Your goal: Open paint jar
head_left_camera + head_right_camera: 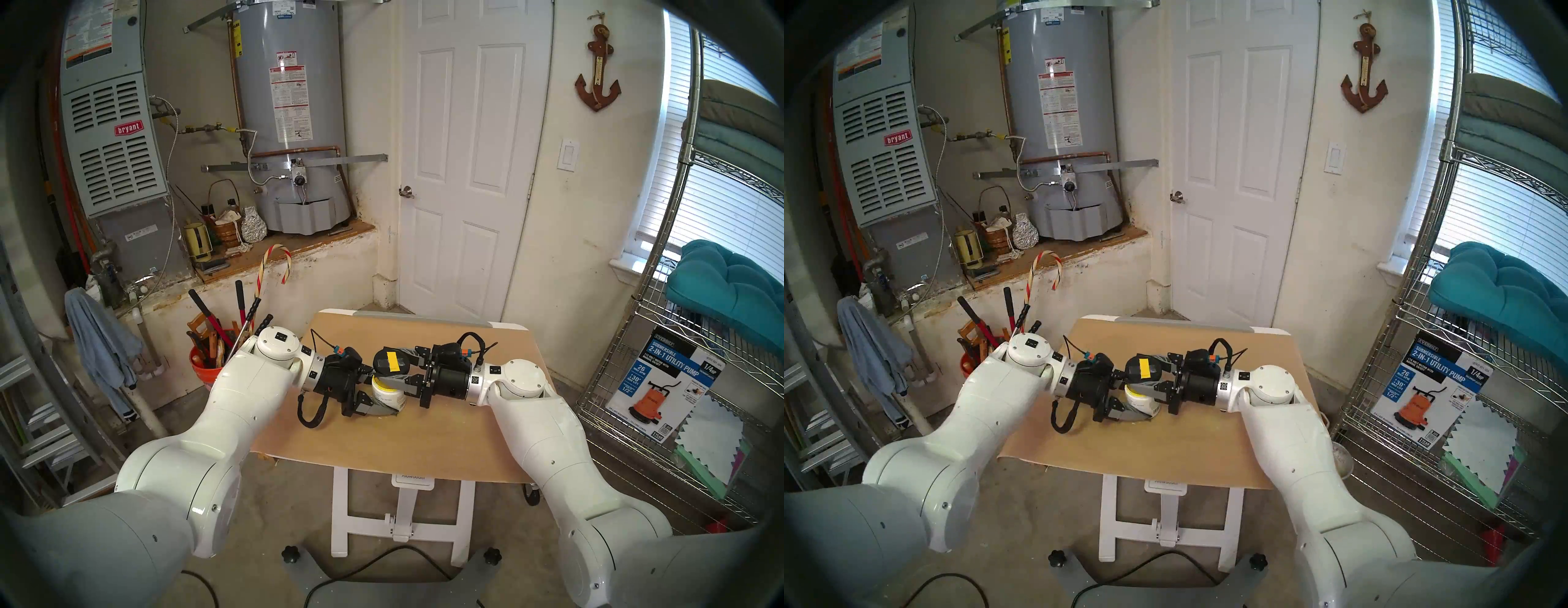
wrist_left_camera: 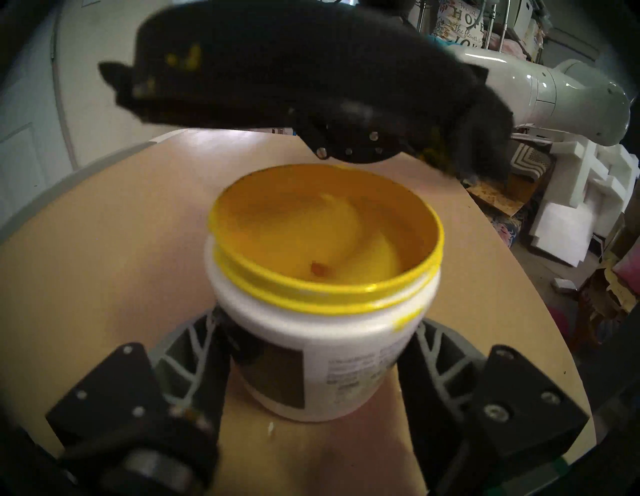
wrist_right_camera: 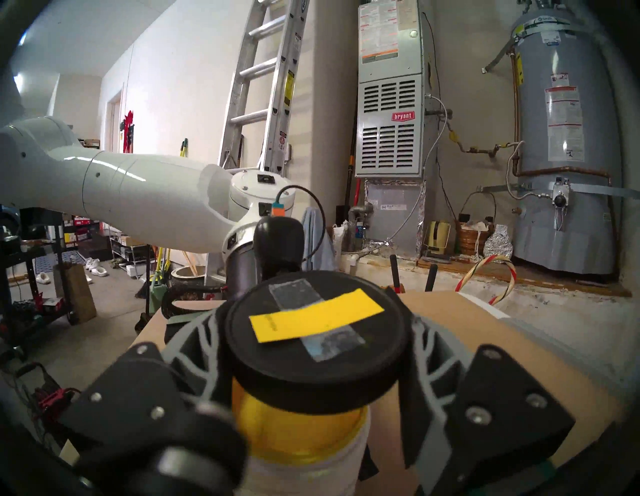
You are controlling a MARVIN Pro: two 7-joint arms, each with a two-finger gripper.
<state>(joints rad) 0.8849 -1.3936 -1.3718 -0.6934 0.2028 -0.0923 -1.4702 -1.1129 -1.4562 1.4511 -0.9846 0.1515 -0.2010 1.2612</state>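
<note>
The white paint jar (image 1: 388, 394) stands open on the wooden table (image 1: 424, 446), with yellow paint (image 2: 329, 235) showing inside. My left gripper (image 1: 384, 392) is shut on the jar's body, its grey fingers (image 2: 194, 350) on both sides. My right gripper (image 1: 392, 366) is shut on the black lid (image 1: 390, 361), which bears a yellow tape strip (image 3: 317, 315). The lid hangs slightly tilted, just above the jar's mouth, with a gap to the yellow rim in the left wrist view (image 2: 277, 69). Both also show in the head right view: the jar (image 1: 1142, 401) and the lid (image 1: 1143, 367).
An orange tool bucket (image 1: 203, 369) with long handles stands on the floor left of the table. A wire shelf (image 1: 679, 382) with a pump box stands on the right. A door, a water heater and a furnace are behind the table.
</note>
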